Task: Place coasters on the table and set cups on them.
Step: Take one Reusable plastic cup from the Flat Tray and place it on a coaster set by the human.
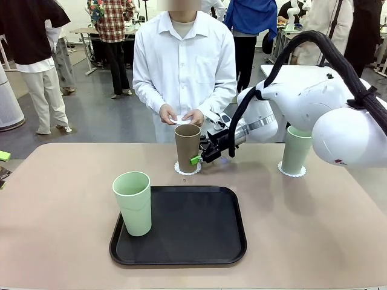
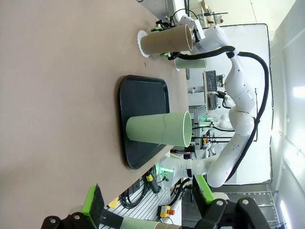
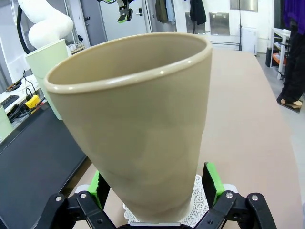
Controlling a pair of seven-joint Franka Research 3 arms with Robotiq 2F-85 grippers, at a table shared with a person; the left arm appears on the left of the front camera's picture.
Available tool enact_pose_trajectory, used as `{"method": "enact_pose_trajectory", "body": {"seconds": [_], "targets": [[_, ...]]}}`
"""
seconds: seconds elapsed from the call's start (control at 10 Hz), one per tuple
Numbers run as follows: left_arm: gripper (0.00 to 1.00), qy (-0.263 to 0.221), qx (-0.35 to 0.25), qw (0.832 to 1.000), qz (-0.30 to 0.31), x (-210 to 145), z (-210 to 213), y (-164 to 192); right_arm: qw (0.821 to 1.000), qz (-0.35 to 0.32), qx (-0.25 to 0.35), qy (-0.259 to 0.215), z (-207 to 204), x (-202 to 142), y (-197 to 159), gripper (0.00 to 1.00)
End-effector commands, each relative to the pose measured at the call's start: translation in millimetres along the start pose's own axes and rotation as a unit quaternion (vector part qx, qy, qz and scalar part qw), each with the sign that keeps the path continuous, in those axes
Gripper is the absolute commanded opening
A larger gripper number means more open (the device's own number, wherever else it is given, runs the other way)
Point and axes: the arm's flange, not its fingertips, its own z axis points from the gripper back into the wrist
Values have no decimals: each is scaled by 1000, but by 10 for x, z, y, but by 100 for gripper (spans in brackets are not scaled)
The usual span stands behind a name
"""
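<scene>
— Brown cup [image 1: 187, 147]?
— Upright, mouth up, long axis vertical. Standing on a lacy coaster [image 1: 187, 170] on the bench [image 1: 60, 199], just beyond the far edge of the tray [image 1: 193, 244].
— Right gripper [image 1: 198, 157]?
— Spread wide around the lower part of that cup, one green pad on either side. Cannot tell whether touching.
— Left gripper [image 2: 147, 199]?
— Wide as well, nothing between the fingers. Off to the left of the tray, looking across the bench toward it.
— First green cup [image 1: 133, 202]?
— Upright on the tray's left side, mouth up.
— Second green cup [image 1: 295, 151]?
— Also upright, on a second coaster [image 1: 292, 172], out to the right of the tray's far edge, partly behind the right arm [image 1: 302, 96].
— Third coaster [image 1: 180, 120]?
— Off the bench, held in the person's hands [image 1: 181, 115], beyond the tray and behind the brown cup.
</scene>
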Motion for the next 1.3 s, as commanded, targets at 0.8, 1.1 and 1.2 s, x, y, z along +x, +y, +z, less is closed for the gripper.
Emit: {"method": "enact_pose_trajectory", "body": {"seconds": [0.8, 1.1, 1.2], "targets": [[100, -4, -6, 1000, 0, 1, 11, -11, 989, -49, -23, 140, 449, 184, 194, 100], [100, -4, -6, 1000, 0, 1, 11, -11, 953, -174, -110, 221, 833, 811, 750, 100], [100, -4, -6, 1000, 0, 1, 11, -11, 935, -206, -151, 247, 923, 1047, 953, 100]]}}
